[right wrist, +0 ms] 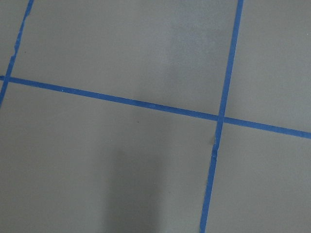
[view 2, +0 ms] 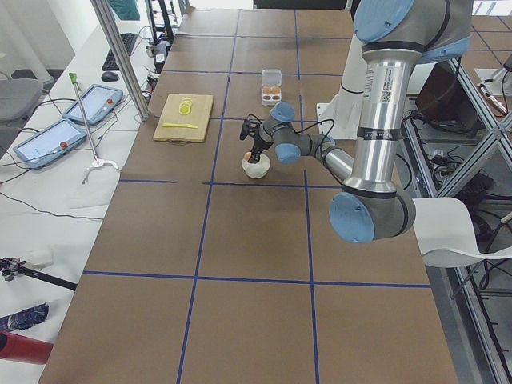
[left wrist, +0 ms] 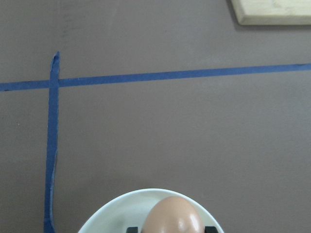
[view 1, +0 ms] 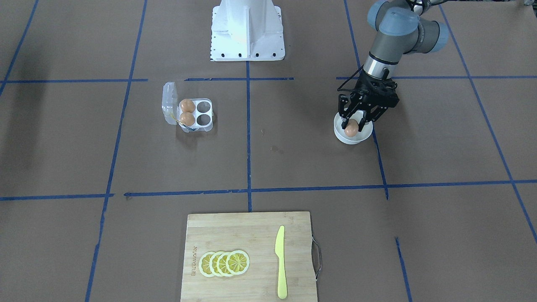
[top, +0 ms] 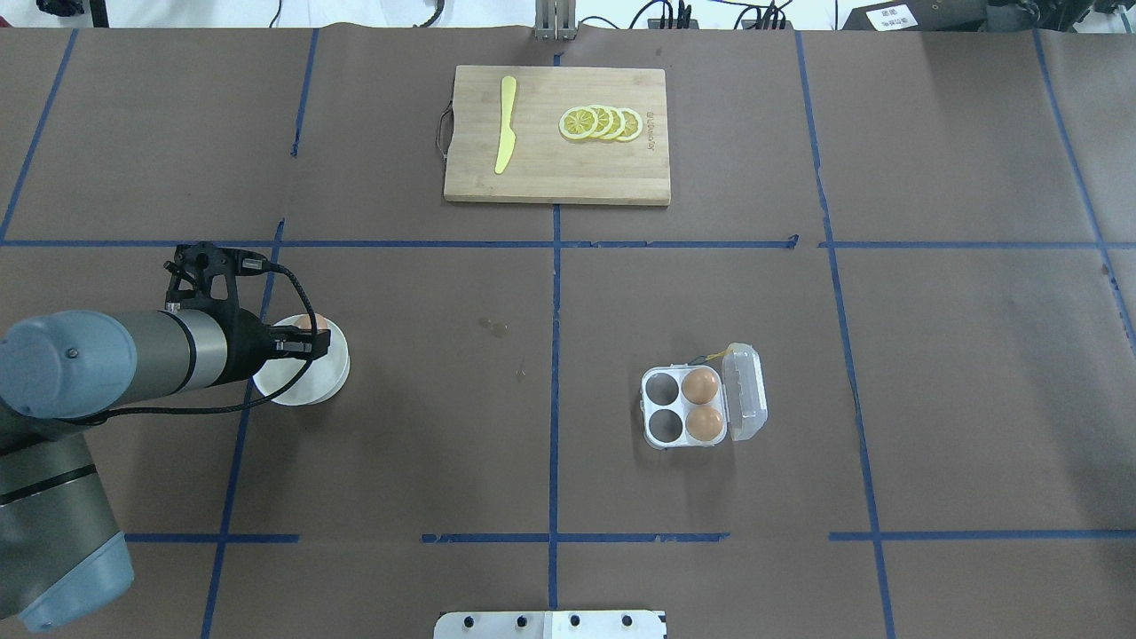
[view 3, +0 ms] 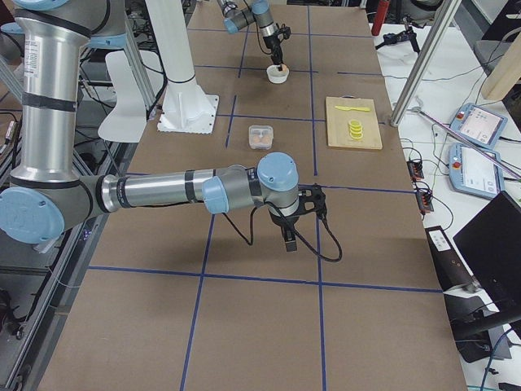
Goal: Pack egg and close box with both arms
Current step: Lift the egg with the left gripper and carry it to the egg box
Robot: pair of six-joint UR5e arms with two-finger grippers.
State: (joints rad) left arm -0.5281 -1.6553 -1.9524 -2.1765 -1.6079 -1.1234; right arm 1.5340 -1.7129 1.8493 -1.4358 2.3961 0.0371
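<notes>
The left gripper (view 1: pixel 353 124) pinches the egg (view 1: pixel 351 130) inside the bowl (view 1: pixel 341 136) just beneath it. Whether the right gripper (view 3: pixel 290 239) is spread cannot be told.

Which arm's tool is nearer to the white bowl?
Left. The left tool is down at the bowl, around the egg; the right tool is far off, over the table beyond the egg box.

The brown counter (view 1: pixel 293 159), gridded with blue tape (view 1: pixel 248 126), carried the open box (view 1: pixel 204 120), a white bowl (view 1: pixel 340 135), a wooden cutting board (view 1: pixel 251 235) and a white pedestal (view 1: pixel 247 29), all well apart.
</notes>
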